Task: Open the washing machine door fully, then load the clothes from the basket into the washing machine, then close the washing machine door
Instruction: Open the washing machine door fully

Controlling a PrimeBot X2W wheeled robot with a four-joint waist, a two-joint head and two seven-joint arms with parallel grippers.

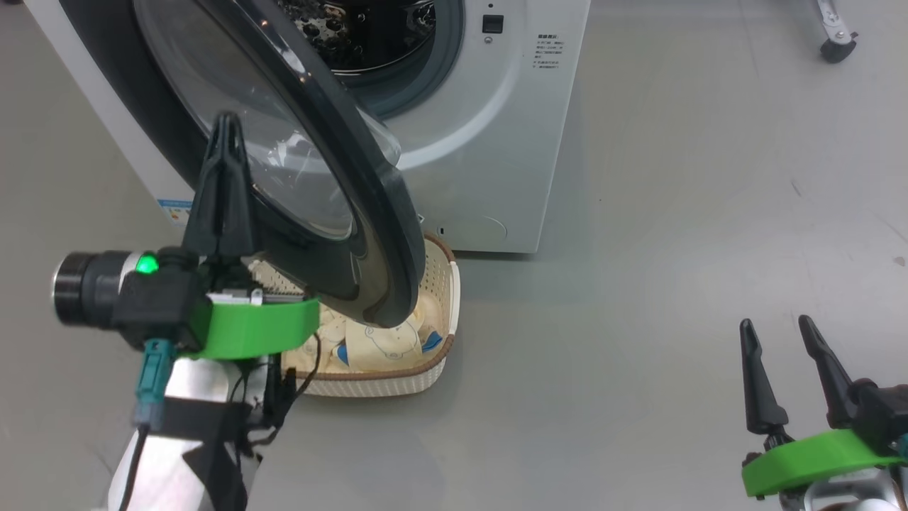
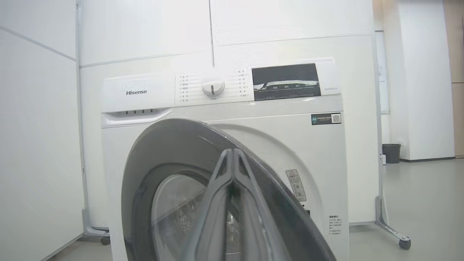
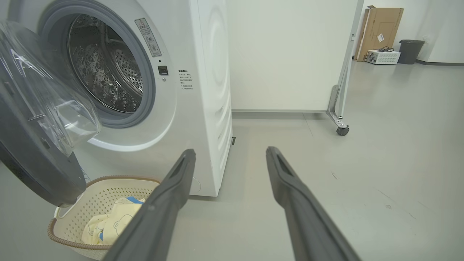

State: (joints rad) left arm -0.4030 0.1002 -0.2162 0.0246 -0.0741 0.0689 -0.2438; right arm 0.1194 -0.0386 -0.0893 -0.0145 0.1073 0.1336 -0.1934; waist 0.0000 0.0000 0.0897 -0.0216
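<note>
We see the washing machine door (image 1: 312, 170) swung partway out from the washing machine (image 1: 496, 142). It hangs from the left side of the round opening, with its black rim and clear glass bowl at a slant. Past its edge the steel drum (image 1: 355, 28) and the grey seal (image 1: 447, 64) lie open to view.

The basket (image 1: 369, 387) stands on the floor (image 1: 674, 213), just in front of the machine's lower front. In the head view the lower rim of the door hangs over it. The clothes (image 1: 386, 344) lie inside the basket, pale yellow with a blue bear face showing.

Our left claw (image 1: 227, 124) is clenched, its two fingers (image 2: 221, 188) pressed flat together with nothing that we can make out between them. It points up along the outer face of the door, and we cannot tell whether the tips touch the door.

Our right claw (image 1: 774, 325) is released, with its fingers (image 3: 170, 195) spread wide and nothing between them. It sits low at our right over bare floor, well apart from the basket and the machine.

In the right wrist view a wheeled white panel (image 3: 290, 54) stands behind the machine.
</note>
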